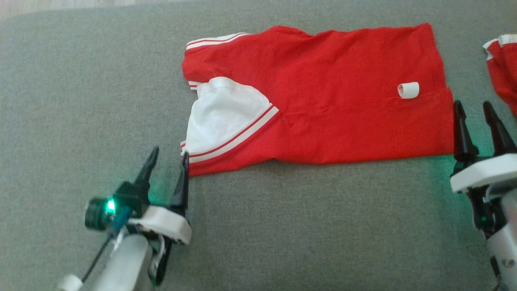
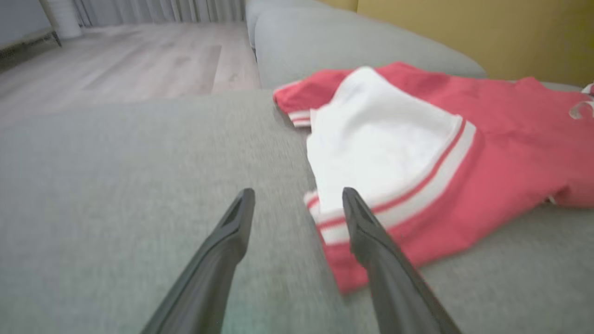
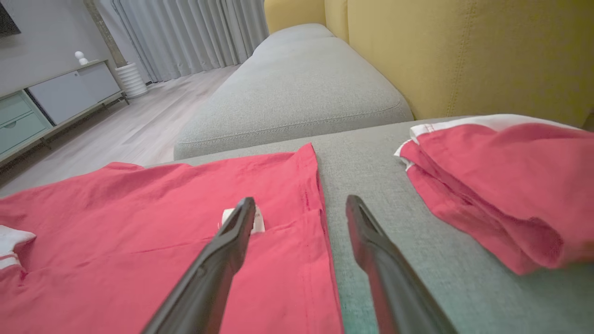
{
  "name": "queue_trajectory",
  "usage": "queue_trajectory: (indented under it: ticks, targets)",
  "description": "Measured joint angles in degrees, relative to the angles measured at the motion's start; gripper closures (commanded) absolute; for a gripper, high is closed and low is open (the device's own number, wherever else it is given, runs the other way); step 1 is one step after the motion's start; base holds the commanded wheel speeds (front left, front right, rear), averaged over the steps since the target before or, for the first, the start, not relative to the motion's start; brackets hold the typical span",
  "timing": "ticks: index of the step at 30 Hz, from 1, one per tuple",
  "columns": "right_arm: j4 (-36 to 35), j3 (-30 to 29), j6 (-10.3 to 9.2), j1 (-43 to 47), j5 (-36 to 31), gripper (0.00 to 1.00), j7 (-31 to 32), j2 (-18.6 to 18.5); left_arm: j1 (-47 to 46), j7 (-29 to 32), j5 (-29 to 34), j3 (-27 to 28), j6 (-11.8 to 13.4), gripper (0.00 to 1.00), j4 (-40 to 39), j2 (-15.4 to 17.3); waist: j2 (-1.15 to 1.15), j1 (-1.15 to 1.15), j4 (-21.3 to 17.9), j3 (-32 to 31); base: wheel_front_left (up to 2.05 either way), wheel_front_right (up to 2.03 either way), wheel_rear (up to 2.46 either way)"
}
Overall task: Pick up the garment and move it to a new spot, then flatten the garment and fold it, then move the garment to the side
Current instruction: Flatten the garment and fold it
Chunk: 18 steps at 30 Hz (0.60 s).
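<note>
Now, red garment [image 1: 343,121] on cushion [image 1: 80,101], left claw [image 1: 170,152], right claw [image 1: 472,104] (both parted)

Left gripper [image 1: 170,152], two long tapered black fingers [image 1: 147,169], curved white mount [image 1: 165,224], round black wrist camera [image 1: 97,213] lit green, thin black cable [image 1: 95,262], pale grey forearm [image 1: 121,262], right gripper [image 1: 472,104], same black fingers on white mount, green light [image 1: 483,220] below.

Soft, even daylight covers the grey sofa seat [image 1: 282,226], with barely a shadow and no glare. A green lamp [image 1: 110,206] by the left gripper [image 1: 170,151] tints the fabric around it. A like glow spreads beside the right gripper [image 1: 471,104]. The left wrist view is smeared with blur, and the head view looks soft.
</note>
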Motion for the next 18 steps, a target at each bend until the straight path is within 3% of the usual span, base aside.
queue_trajectory:
  ticks: [10, 11, 12, 13, 14, 18]
  targets:
    - [-2.09, -2.26, 0.00, 4.10, -0.34, 0.00, 0.00, 1.41, 2.43, 5.56, -0.88, -1.69, 0.98, 0.00, 4.35, -0.98, 0.00, 0.00, -0.99, -1.14, 0.00, 0.00, 0.00]
    - [-2.09, -2.22, 0.00, 4.08, -0.38, 0.00, 0.00, 1.42, 2.18, 6.13, -0.88, -1.79, 1.05, 0.08, 4.71, -0.97, 0.00, 0.00, -1.07, -1.07, 0.00, 0.00, 0.00]
    - [-2.07, -2.15, 0.00, 4.07, -0.42, 0.00, 0.00, 1.43, 1.74, 6.68, -0.86, -1.91, 1.27, 0.45, 5.10, -0.97, 0.00, 0.00, -1.12, -0.98, 0.00, 0.00, 0.00]
    - [-1.92, -2.05, 0.00, 4.07, -0.59, 0.00, 0.00, 1.43, 1.10, 7.11, -0.77, -2.04, 1.45, 0.64, 5.48, -0.97, 0.00, 0.00, -1.12, -0.86, 0.00, 0.00, 0.00]
    - [-1.67, -1.89, 0.00, 4.04, -0.84, 0.00, -0.01, 1.43, 0.34, 7.17, -0.74, -2.23, 1.45, 1.00, 5.81, -0.99, 0.00, 0.00, -1.08, -0.76, 0.00, 0.00, 0.00]
    - [1.19, -0.97, 0.00, 3.90, -1.69, 0.00, 0.47, 1.43, -1.31, 7.66, -0.73, -2.96, 1.40, 1.00, 6.88, -1.25, 0.00, 0.01, -0.67, -0.62, 0.00, 0.00, 0.00]
